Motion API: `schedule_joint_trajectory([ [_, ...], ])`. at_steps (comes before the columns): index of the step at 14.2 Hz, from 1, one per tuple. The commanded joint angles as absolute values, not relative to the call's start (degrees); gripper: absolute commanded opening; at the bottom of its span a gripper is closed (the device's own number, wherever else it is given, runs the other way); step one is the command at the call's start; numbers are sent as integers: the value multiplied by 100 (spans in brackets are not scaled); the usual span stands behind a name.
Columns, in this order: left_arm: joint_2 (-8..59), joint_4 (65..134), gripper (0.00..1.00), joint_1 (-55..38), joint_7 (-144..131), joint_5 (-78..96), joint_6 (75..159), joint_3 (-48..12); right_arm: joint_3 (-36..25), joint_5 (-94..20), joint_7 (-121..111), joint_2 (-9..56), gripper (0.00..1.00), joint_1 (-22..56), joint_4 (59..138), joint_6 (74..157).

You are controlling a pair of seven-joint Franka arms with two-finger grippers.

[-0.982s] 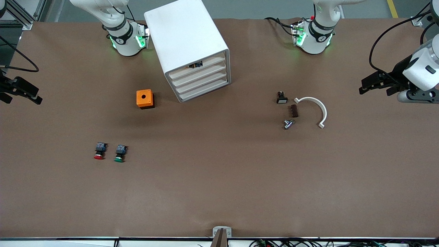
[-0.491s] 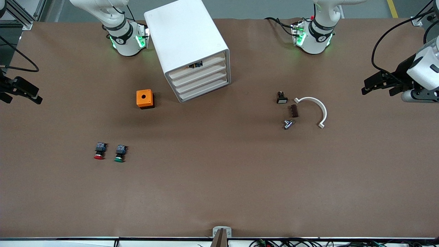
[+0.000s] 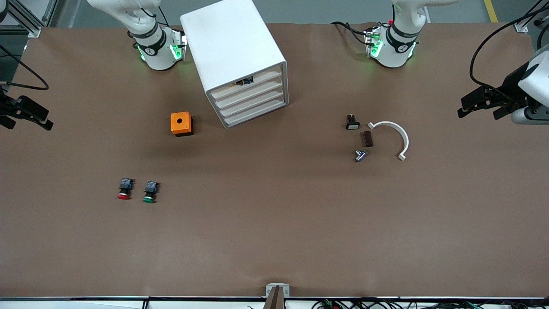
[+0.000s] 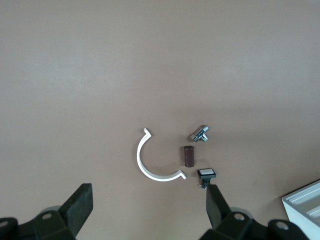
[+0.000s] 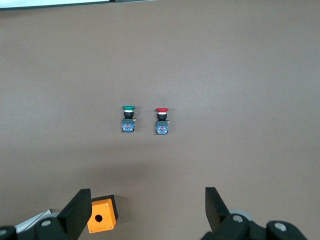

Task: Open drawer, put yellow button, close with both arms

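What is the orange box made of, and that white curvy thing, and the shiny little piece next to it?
The orange box looks like matte plastic: even bright color, no glare, one round hole on top. The white curved piece also seems plastic, smooth and plain white, like a half ring. The small shiny piece is probably metal, since it glints silvery in the left wrist view.
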State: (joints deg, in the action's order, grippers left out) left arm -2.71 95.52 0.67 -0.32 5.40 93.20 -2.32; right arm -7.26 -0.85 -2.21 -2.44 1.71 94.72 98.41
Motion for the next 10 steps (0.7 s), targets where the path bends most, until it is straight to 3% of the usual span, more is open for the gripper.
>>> schedule_joint_trajectory([
  [1,-334,9370,100,0,-219,343,9203,-220,-686,-114,-193,-272,100,97,9457,9782],
  [10,-325,9272,100,18,-167,132,9097,-255,-686,-114,-193,-272,100,97,9457,9782],
])
